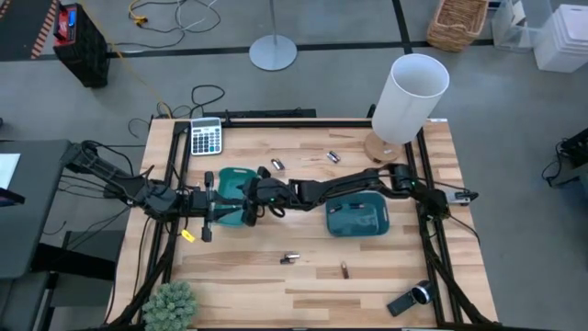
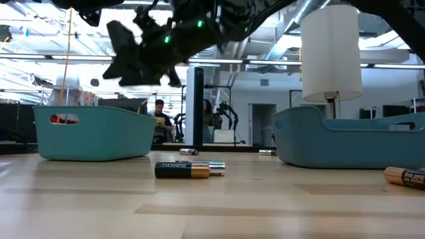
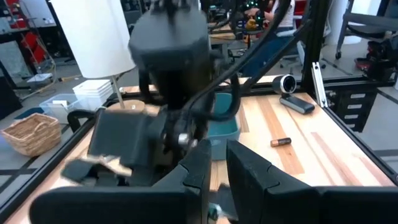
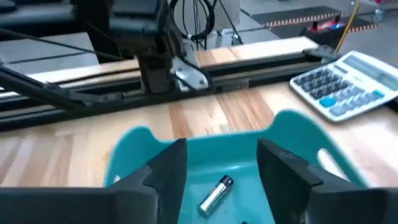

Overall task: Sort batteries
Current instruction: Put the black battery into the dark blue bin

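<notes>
Bright, even overhead light; both wrist views blur near their fingers.

One word could be read. The black and gold battery (image 2: 188,170) lying on the table (image 2: 212,206) in the low view said "DURACELL" on its side. Another battery (image 2: 405,176) at the right edge had small writing too, but it was too tiny to read. The calculator (image 4: 346,91) keys could not be read.
</notes>
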Tool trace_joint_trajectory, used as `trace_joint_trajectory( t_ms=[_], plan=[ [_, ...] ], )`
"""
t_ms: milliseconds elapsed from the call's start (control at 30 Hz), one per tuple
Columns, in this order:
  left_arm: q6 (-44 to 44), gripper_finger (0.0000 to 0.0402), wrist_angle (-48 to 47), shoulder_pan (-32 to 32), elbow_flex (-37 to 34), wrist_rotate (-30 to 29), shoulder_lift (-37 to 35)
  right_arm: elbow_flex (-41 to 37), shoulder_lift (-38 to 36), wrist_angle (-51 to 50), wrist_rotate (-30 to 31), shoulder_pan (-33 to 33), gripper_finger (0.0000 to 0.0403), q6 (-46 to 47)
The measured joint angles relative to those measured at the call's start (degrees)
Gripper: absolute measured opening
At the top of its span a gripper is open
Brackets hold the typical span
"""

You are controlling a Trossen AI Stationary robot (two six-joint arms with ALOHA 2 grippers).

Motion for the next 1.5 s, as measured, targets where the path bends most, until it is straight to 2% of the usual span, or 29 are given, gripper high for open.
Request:
trace_joint_trajectory(
  t_ms=[100,200,500,667,767,900,1067,1133,1267,1500],
  plan=[
    [0.1,0.0048,0.1,0.0,0.0,0.0,0.0,-1.7,-1.2,-0.5,4.5,1.1,0.0212,-3.5],
    [0.1,0.0048,-0.4,0.0,0.0,0.0,0.0,-6.9,-3.4,2.2,7.8,2.3,0.0204,-5.6],
    [0.1,0.0048,-3.3,0.0,0.0,0.0,0.9,-34.9,-19.7,17.6,14.1,4.3,0.0194,-0.7],
    [1.0,0.0048,-2.4,0.5,0.0,0.1,5.1,-45.1,-30.5,17.9,22.1,7.6,0.0192,0.8],
    [1.7,0.0048,0.4,1.5,0.0,0.1,9.6,-49.9,-36.4,17.3,26.7,10.2,0.0191,-0.2],
    [3.6,0.0051,9.1,3.2,0.0,1.0,17.9,-55.2,-44.2,17.9,31.2,14.3,0.0191,-0.8],
    [7.0,0.0071,20.5,5.2,2.3,9.5,29.4,-60.9,-51.7,17.6,39.4,19.9,0.0191,-0.8],
    [7.7,0.0079,21.7,6.0,4.7,11.7,34.0,-62.3,-54.1,17.6,42.5,22.4,0.0191,-0.8],
    [8.5,0.0088,21.7,7.3,10.6,15.5,43.0,-64.2,-57.4,17.5,43.9,26.4,0.0191,-0.8],
    [18.3,0.0089,18.5,9.0,25.4,26.2,58.1,-64.3,-60.1,17.6,46.1,31.0,0.0191,-4.6]
  ],
)
